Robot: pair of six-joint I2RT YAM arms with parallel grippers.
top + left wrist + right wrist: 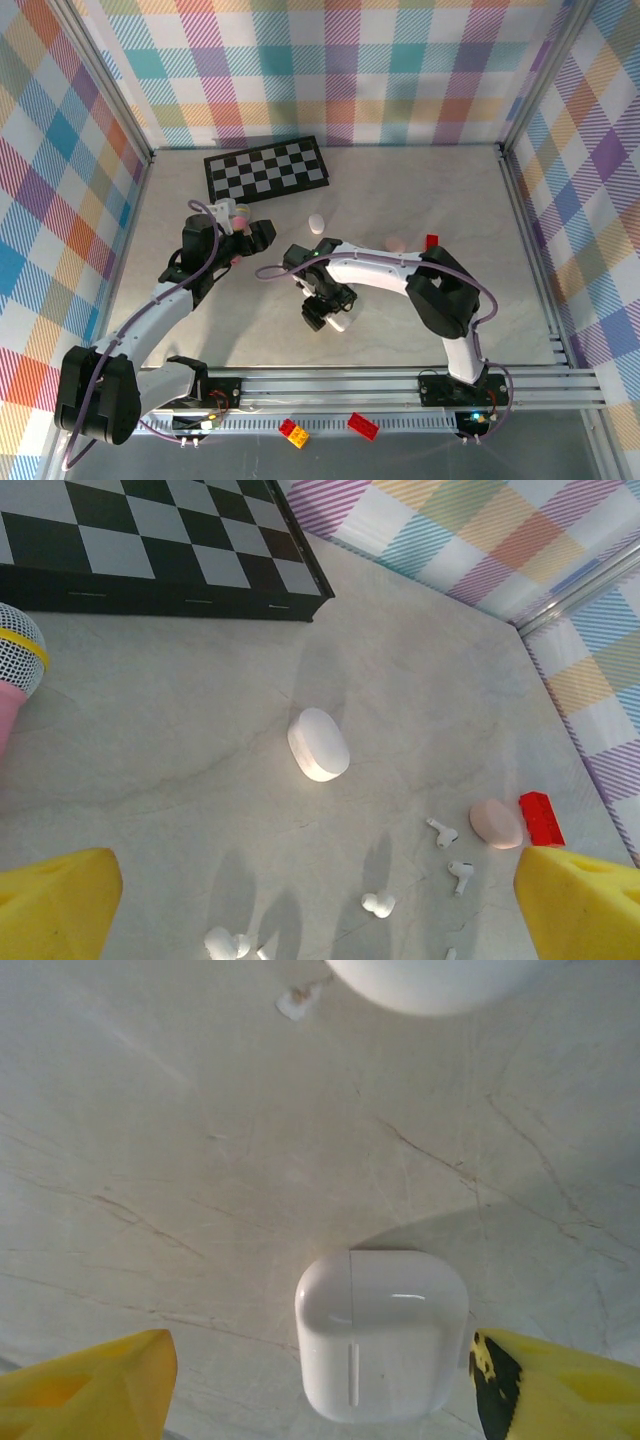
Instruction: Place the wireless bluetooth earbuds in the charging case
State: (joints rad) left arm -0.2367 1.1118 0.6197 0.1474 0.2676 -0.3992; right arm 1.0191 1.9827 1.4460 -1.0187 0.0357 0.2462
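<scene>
Yellow fingers (90, 1385) of the right gripper (322, 1350) stand apart low over the pale, veined, stone-look bench (200, 1140), flanking a white charging case (385, 1335) without clamping it. The left gripper (318, 880) is likewise spread wide and empty. That case, a glossy rounded block with its lid closed, could, I judge, skid or twist away from an off-centre pinch on so smooth a surface. The white earbuds (442, 831) lie loose beside a pink pebble-shaped case (495, 823); tiny, slick and stemmed, they could easily roll or flick away.
</scene>
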